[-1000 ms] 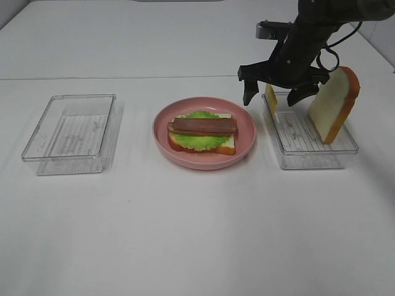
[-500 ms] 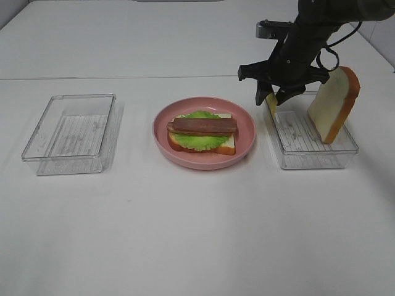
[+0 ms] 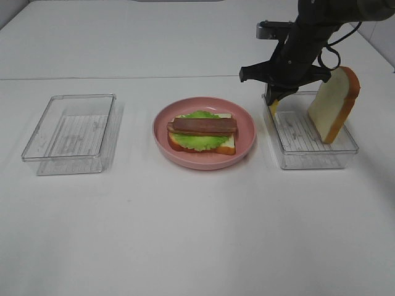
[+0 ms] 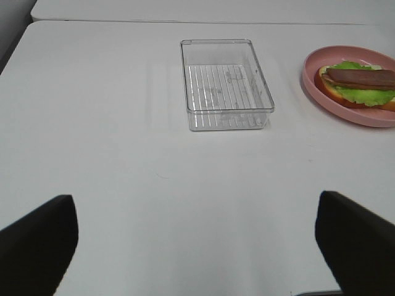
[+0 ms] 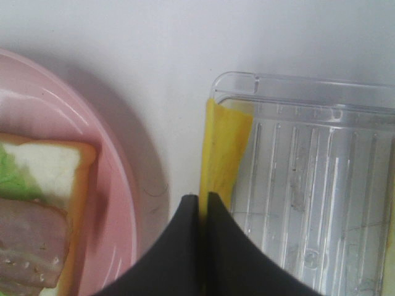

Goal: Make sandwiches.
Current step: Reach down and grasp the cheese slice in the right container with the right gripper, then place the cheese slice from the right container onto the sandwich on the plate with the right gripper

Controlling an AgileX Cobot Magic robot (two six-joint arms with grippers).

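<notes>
**Cheese being pinched at right tray**

Lettuce and bacon on bread are being carried by the pink plate [image 3: 247,139]. A bread slice [image 3: 334,103] is being propped in the right tray [image 3: 316,157]; its cheese slice [image 5: 225,148] is being clamped by the right gripper [image 5: 203,198]. Left tray [image 3: 68,132]: nothing seen inside. Left gripper [image 4: 194,237] is being held wide apart.

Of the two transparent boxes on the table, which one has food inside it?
The clear box on the right, beside the pink plate: it holds a leaning bread slice and a yellow cheese slice. The left box shows only its ribbed floor.
</notes>
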